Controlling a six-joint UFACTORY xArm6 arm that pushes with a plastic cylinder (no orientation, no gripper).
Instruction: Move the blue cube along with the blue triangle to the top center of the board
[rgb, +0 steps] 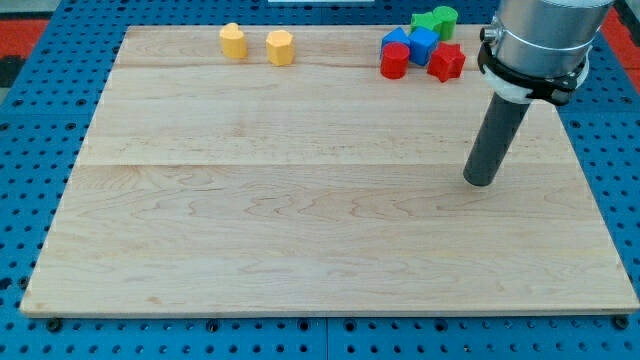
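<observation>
The blue cube (423, 45) and the blue triangle (397, 38) sit side by side near the board's top edge, right of centre. They are packed among a red cylinder (394, 62), a red star (446, 63) and two green blocks (436, 20). My tip (480, 181) rests on the board at the right, well below the cluster and to its right, touching no block.
Two yellow blocks (233, 41) (280, 47) stand near the top edge, left of centre. The wooden board (300, 220) lies on a blue pegboard table. The arm's grey body (540, 40) covers the top right corner.
</observation>
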